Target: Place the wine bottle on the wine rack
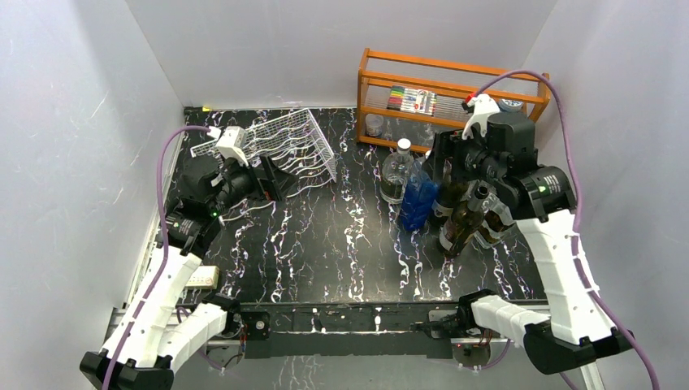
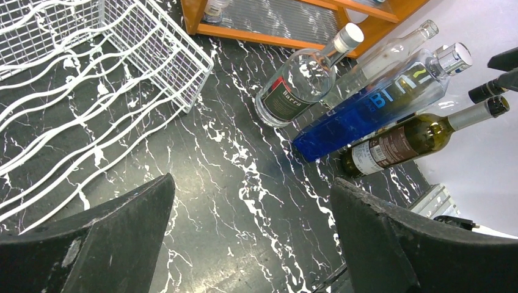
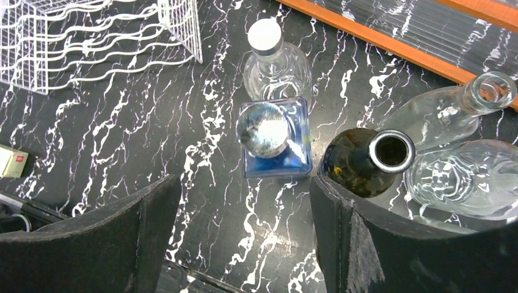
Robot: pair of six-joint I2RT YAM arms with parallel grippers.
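The white wire wine rack [image 1: 294, 145] stands at the back left of the black marble table; it also shows in the left wrist view [image 2: 91, 73] and the right wrist view [image 3: 91, 43]. A dark green wine bottle [image 1: 461, 226] stands upright at the right among other bottles. In the right wrist view its open mouth [image 3: 361, 160] lies just beyond my right finger. In the left wrist view the same bottle [image 2: 415, 135] shows its label. My right gripper [image 1: 445, 175] [image 3: 244, 232] is open and empty above the bottles. My left gripper [image 1: 270, 180] [image 2: 253, 232] is open and empty beside the rack.
A blue square bottle [image 1: 420, 201] [image 3: 275, 137], a round clear bottle with a white cap [image 1: 396, 173] [image 3: 275, 61] and clear glass bottles [image 3: 446, 116] crowd the wine bottle. An orange wooden shelf [image 1: 451, 85] stands at the back right. A small switch box [image 1: 203, 277] lies at the near left.
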